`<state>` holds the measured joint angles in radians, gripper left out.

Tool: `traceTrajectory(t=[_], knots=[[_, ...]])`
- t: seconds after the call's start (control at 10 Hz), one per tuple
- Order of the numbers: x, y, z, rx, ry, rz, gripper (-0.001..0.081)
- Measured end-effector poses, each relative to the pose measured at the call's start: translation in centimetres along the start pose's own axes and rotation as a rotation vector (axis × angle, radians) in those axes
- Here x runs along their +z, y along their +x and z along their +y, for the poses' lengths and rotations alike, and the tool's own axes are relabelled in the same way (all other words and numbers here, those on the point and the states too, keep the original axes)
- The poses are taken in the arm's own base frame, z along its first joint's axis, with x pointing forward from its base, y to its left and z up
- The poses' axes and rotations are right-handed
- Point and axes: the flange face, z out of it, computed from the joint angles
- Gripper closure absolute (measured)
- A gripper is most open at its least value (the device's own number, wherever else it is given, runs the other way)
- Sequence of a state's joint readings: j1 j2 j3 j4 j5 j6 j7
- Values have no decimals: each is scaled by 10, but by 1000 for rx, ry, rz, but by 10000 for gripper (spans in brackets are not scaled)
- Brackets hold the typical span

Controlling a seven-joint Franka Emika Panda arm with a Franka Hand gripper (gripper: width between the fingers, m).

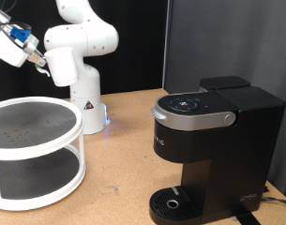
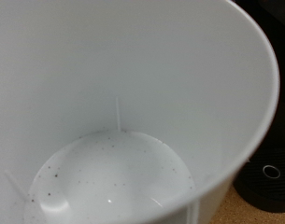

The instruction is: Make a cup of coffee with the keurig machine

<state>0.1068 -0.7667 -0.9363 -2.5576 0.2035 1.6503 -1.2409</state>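
The small plain white cylindrical cup (image 2: 114,112) fills the wrist view, speckled and empty; tool (image 1: 35,58) high, far from black boxy keurig machine (image 1: 213,141), grip state unclear

Even, soft light; the cup (image 2: 114,103) fills the wrist view, blurred and pale, with glints on its floor toward 6 o'clock.

The arm (image 1: 80,42) is glossy white — rounded, bulbous link housings joined at smooth cylindrical joints, with thin dark seams where the segments meet. Its base (image 1: 86,111) is a white flared column carrying a small dark triangular marking, and a blue light glows low on one side. Near the wrist, blue parts and dark cabling show against the white — finer detail there is too small to tell.
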Motion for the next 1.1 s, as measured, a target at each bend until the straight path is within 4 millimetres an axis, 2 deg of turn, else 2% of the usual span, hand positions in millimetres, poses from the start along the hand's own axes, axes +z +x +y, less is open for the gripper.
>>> traceTrajectory(t=[0.3,0.7,1.1], knots=[[22,12,6,93,-40,90,738],[56,46,17,181,-157,144,738],[87,77,31,189,-190,154,738]])
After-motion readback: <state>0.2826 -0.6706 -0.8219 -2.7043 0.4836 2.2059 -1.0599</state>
